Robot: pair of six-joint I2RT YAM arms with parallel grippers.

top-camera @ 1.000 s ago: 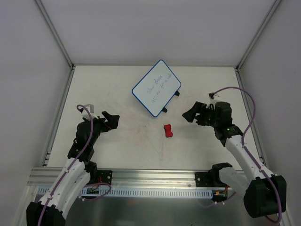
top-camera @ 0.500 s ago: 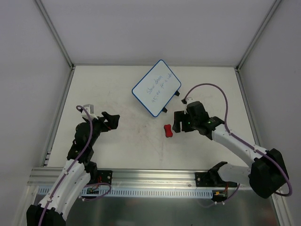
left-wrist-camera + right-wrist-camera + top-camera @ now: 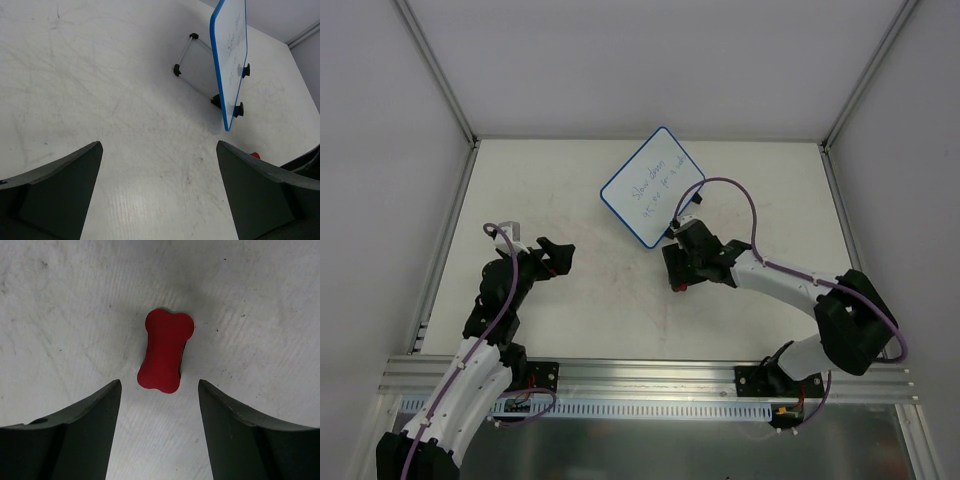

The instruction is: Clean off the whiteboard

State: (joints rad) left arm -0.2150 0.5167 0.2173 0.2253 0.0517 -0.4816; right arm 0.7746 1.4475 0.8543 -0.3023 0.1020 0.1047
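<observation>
Whiteboard [image 3: 632, 205]: a thin, flat, rounded-corner rectangle with a glossy white face and a narrow blue rim. It sits in the upper centre of the desk [image 3: 540, 190] in the top view. Its long axis runs lower left to upper right. Two black feet [image 3: 239, 109] line its lower-right long edge.

In the left wrist view the board is nearly edge-on at upper right, leaning on a thin wire prop [image 3: 187, 47]. Dark handwriting [image 3: 657, 186] covers the face.

Eraser [image 3: 165, 351]: red, matte and bone-shaped.

Right claw [image 3: 159, 382]: spread, with one finger on each side of the eraser and gaps visible on both sides.

Left claw [image 3: 158, 145]: spread, with nothing between its fingers, at centre left in the top view.

The desk is off-white and scuffed with faint scratches. White walls [image 3: 640, 60] and aluminium posts [image 3: 435, 70] enclose it.
</observation>
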